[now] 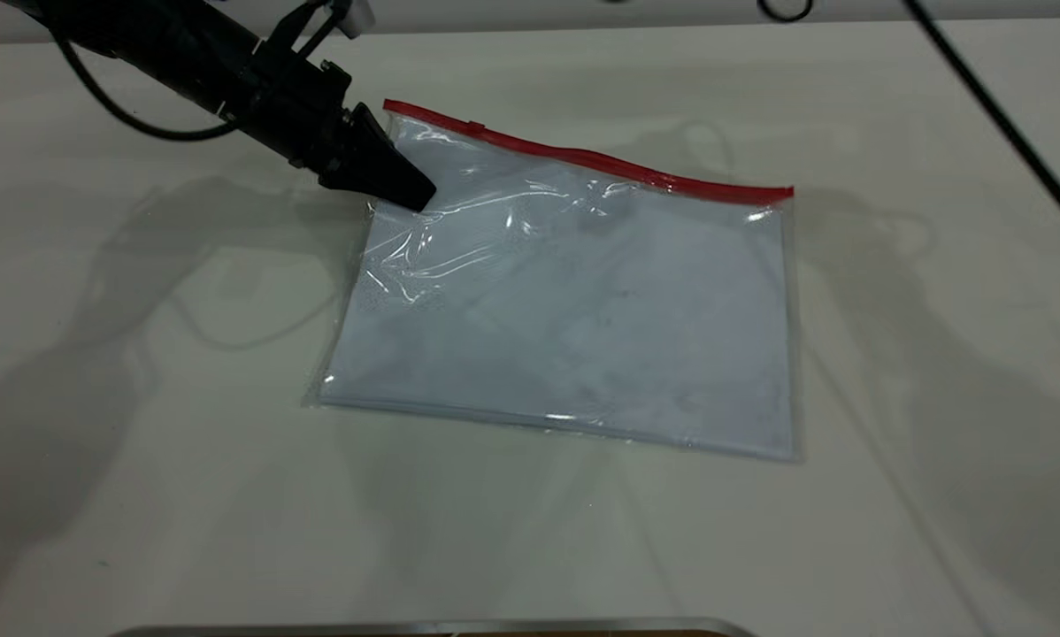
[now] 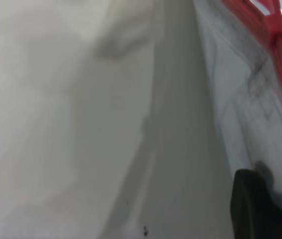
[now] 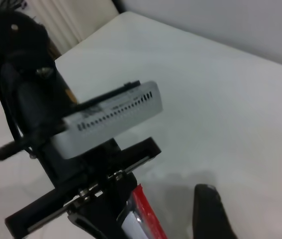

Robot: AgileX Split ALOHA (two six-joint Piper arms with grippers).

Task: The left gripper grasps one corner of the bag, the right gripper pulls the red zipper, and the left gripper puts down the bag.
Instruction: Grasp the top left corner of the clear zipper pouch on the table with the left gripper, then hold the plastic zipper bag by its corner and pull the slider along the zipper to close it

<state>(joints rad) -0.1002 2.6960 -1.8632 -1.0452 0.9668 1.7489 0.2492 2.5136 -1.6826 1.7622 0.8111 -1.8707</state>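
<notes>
The bag (image 1: 574, 301) is a clear pouch with white paper inside, lying on the white table (image 1: 141, 442). The red zipper (image 1: 601, 162) runs along its far edge, with the slider (image 1: 475, 126) near the left end. My left gripper (image 1: 397, 186) is shut on the bag's far left corner, which is lifted a little and wrinkled. In the left wrist view one black finger (image 2: 255, 209) lies against the bag (image 2: 240, 99) beside the zipper (image 2: 280, 59). My right gripper (image 3: 252, 201) is out of the exterior view. It hovers open above the table near the zipper's end (image 3: 148, 214).
A black cable (image 1: 999, 115) crosses the far right of the table. A metal edge (image 1: 424, 626) lies along the near side. The left arm's white wrist camera box (image 3: 111, 119) fills the middle of the right wrist view.
</notes>
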